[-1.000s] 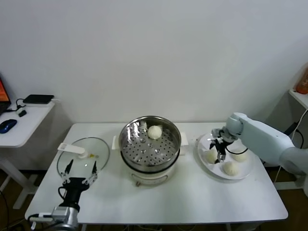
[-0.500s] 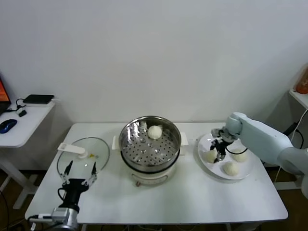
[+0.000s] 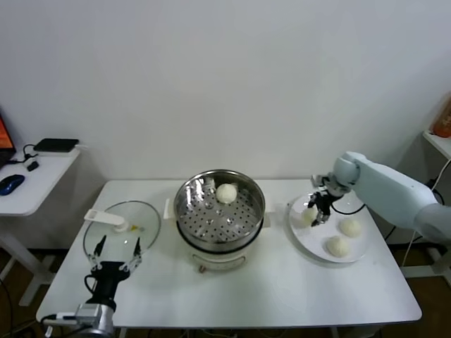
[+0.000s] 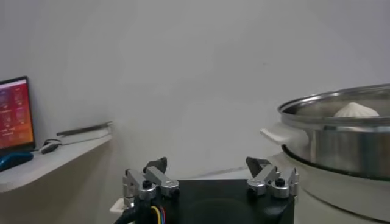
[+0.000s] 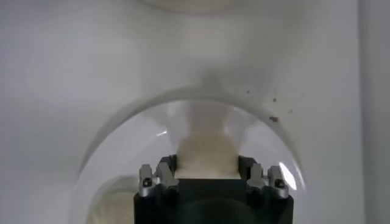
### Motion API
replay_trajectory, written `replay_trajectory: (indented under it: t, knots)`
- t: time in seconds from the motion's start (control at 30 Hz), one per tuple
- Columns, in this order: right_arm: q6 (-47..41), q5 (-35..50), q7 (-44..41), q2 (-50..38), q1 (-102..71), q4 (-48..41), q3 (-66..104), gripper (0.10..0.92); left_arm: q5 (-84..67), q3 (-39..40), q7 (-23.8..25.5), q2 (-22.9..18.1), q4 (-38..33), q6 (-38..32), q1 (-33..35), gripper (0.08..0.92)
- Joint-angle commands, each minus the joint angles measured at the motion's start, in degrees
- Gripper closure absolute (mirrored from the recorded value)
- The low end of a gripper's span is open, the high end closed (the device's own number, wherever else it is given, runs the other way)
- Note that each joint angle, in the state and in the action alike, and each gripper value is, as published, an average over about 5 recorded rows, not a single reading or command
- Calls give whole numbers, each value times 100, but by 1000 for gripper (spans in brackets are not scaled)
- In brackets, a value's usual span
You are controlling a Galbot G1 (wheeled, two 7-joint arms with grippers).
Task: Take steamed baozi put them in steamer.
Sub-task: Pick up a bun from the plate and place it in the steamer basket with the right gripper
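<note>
I see my right claw (image 3: 317,211) gripping one steamed baozi (image 3: 309,215) just above the white plate (image 3: 310,243) — another bun (image 3: 226,192) lies in the steamer (image 3: 219,214). My left claw (image 3: 117,248) waits open over the worktop (image 3: 282,289).

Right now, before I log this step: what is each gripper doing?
Left gripper: open, holding nothing, parked by the glass lid.
Right gripper: shut on a baozi over the plate.
</note>
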Motion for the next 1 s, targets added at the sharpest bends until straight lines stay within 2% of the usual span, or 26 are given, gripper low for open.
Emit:
replay_trajectory:
  t: [0.03,0.27,0.5,1.0]
  knots:
    - [-352,1708,45,8,1379,538,-1040,364,3,24,2,-22,18,8,-10,177]
    - [-656,2942,304,334,1977,987,-1257,363,22,68,2,-40,-7,7,-15,177]
    - [-763,3588,487,1000,2204,1035,-1251,364,33,62,6,-23,-116,29,-2,177]
    - [-900,3775,696,2357,1825,849,-1175,364,27,15,6,-12,-247,18,61,177]
